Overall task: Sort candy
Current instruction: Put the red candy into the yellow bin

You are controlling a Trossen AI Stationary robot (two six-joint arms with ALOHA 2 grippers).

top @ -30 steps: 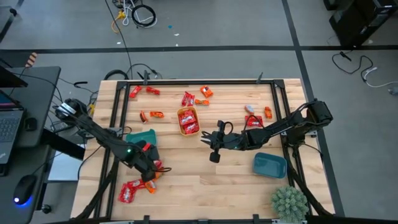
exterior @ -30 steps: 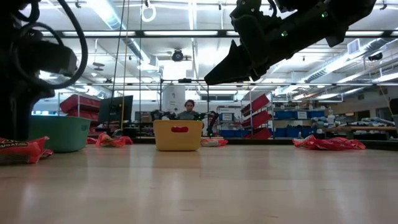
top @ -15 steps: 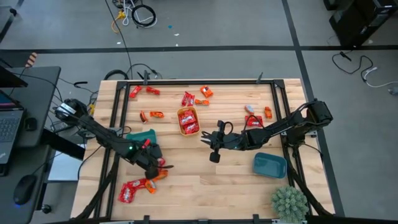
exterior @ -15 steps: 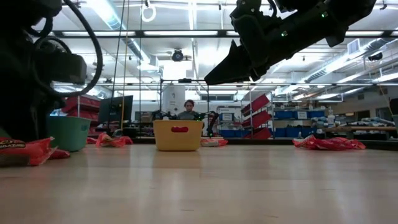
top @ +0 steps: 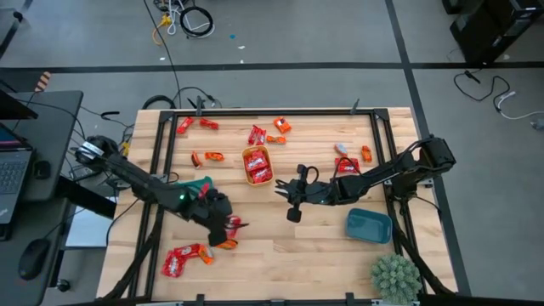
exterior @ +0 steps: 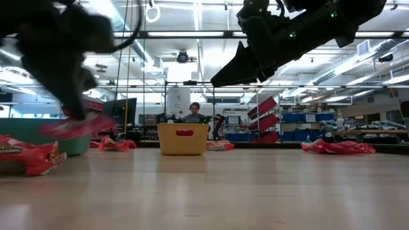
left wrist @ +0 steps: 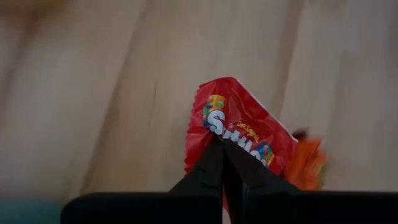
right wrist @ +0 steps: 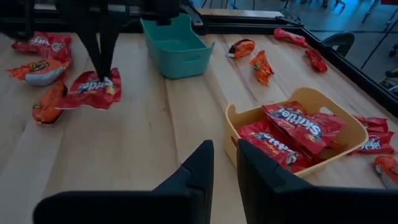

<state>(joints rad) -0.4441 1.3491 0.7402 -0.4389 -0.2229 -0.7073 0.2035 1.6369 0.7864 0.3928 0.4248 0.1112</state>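
Here the left gripper [top: 228,226] pinches a red Skittles packet [left wrist: 239,134] clear of the table [top: 314,255], lower-left of frame, presumably bound for the yellow bowl [top: 257,165]. Right gripper [top: 289,194] waits centre, fingers slightly parted.

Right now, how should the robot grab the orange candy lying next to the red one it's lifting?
Probably from straight above, pinching across the orange candy's narrow middle. It lies flat on the table, so there is no raised edge to catch. The left gripper is shut on the red candy, beside it.
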